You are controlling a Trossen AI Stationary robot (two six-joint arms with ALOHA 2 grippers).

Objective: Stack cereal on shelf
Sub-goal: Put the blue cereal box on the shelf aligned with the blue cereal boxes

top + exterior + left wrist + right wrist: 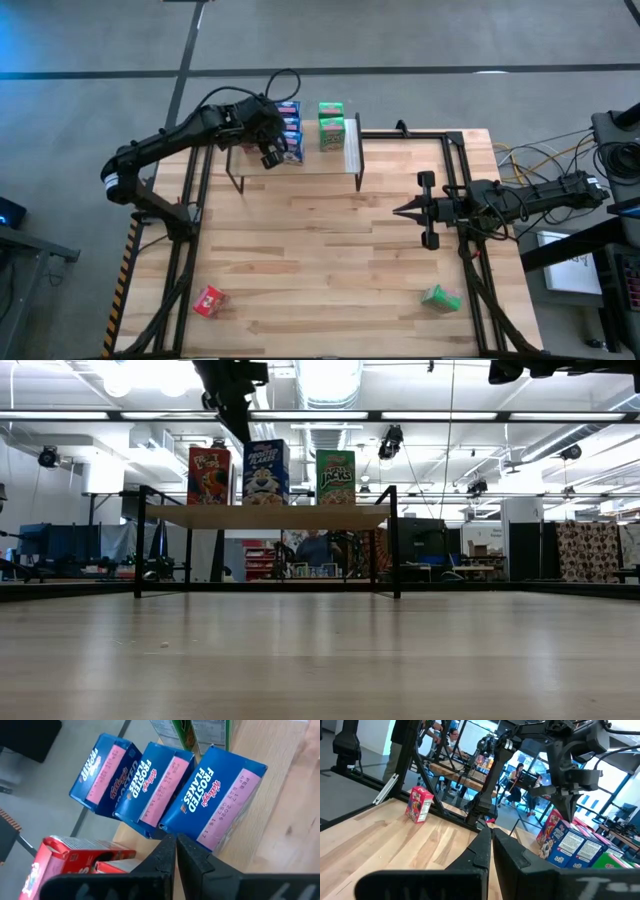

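High view, left tool (pixel 272 157) closed above shelf (pixel 300 168), blue cereal boxes (pixel 291 132)

A: Where's the light coming from?
B: Ceiling lamps (pixel 150 372), blown out white around eleven o'clock in the low view. The table (pixel 330 260) is evenly lit, shadows soft.
A: Any blur?
B: The near tabletop in the low view is soft, and the wrist views' fingers (pixel 167 857) are blurred.

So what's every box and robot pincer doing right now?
Blue boxes: standing in a row on the shelf.
Green boxes: on the shelf.
Red box: loose on the table.
Green box: loose on the table.
Left pincer: shut, empty, over the shelf.
Right pincer: shut, empty.
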